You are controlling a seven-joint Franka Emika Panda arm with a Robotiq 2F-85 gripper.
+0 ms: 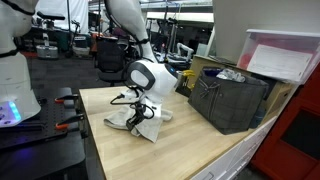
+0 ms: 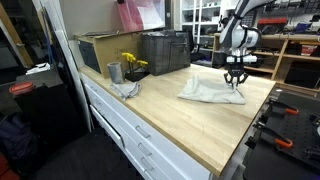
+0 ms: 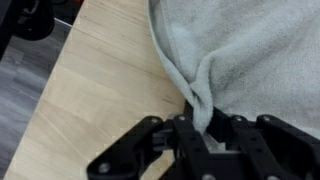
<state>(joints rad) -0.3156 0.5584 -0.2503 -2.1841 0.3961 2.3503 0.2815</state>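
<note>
Wrist view: gripper (image 3: 205, 122) tight on towel (image 3: 250, 40) fold; in both exterior views, visible.

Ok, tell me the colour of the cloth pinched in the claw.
It is a light grey towel cloth, plain, unpatterned; the wrist view shows it best.

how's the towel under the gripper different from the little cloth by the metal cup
The towel lies spread out and mostly flat; the cloth is a smaller, crumpled heap. The towel sits under the gripper, which pinches a raised fold of it; the cloth lies untouched beside the metal cup. Both are pale fabric on the wooden countertop.
</note>
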